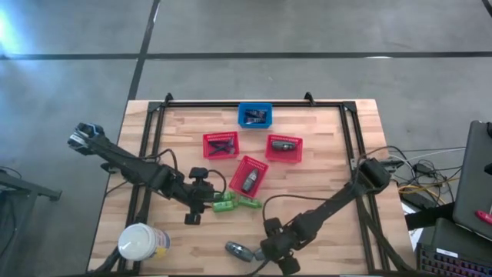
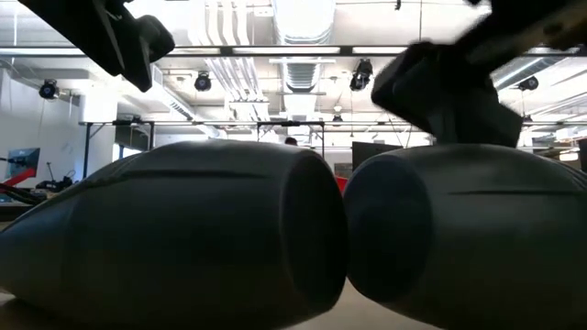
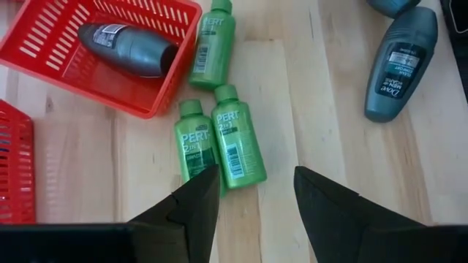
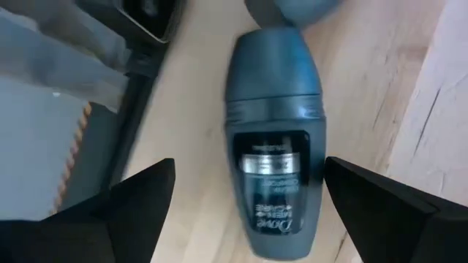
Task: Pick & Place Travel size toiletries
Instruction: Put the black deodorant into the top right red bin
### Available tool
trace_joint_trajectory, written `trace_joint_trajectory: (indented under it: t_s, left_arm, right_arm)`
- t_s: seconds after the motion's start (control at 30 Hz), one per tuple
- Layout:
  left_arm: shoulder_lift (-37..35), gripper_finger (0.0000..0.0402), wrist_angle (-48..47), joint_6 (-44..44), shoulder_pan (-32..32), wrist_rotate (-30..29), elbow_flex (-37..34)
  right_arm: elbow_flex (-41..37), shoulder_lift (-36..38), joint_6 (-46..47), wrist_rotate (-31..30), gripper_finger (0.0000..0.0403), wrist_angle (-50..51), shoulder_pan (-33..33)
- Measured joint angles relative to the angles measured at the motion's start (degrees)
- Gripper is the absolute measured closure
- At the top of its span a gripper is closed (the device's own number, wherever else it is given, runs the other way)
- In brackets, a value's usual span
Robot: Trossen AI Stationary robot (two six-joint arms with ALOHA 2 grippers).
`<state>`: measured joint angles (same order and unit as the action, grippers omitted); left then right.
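Three green bottles lie on their sides on the wood: two side by side and one against a red basket holding a grey oval bottle. My left gripper hovers open just short of the green pair, one fingertip overlapping a bottle's bottom end in the wrist view. Near the table's front edge, two grey bottles lie end to end. My right gripper is open, its fingers on either side of one grey bottle without touching it.
Two more red baskets and a blue basket stand toward the far edge, each with items inside. A big white-topped round container stands at the near left. A black frame rail borders the table.
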<state>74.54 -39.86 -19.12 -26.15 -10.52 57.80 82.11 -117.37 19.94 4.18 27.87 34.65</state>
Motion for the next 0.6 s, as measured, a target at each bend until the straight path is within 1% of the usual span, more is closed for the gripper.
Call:
trace_joint_trajectory:
  t_s: [0.17,0.27,0.33,0.43,0.6]
  left_arm:
    - [0.0,0.0220,0.3,-0.3,0.0,0.0,0.0]
    - [0.0,0.0220,0.4,-0.2,0.0,-0.1,0.0]
    - [0.0,0.0220,0.4,-0.4,0.0,-0.6,0.0]
    - [0.0,0.0220,0.4,-1.3,0.0,-1.0,0.0]
    - [0.0,0.0220,0.4,-2.9,0.0,-1.1,0.0]
  right_arm:
    - [-0.1,-1.7,3.0,-1.2,0.0081,0.3,0.2]
    - [-0.1,-2.8,3.3,-2.8,0.0100,0.1,0.5]
    - [-0.1,-3.3,3.6,-2.9,0.0115,-0.3,0.5]
    - [-0.1,-3.5,4.3,-3.1,0.0146,-0.3,0.6]
    - [-0.1,-2.8,5.4,-3.1,0.0208,0.0,0.5]
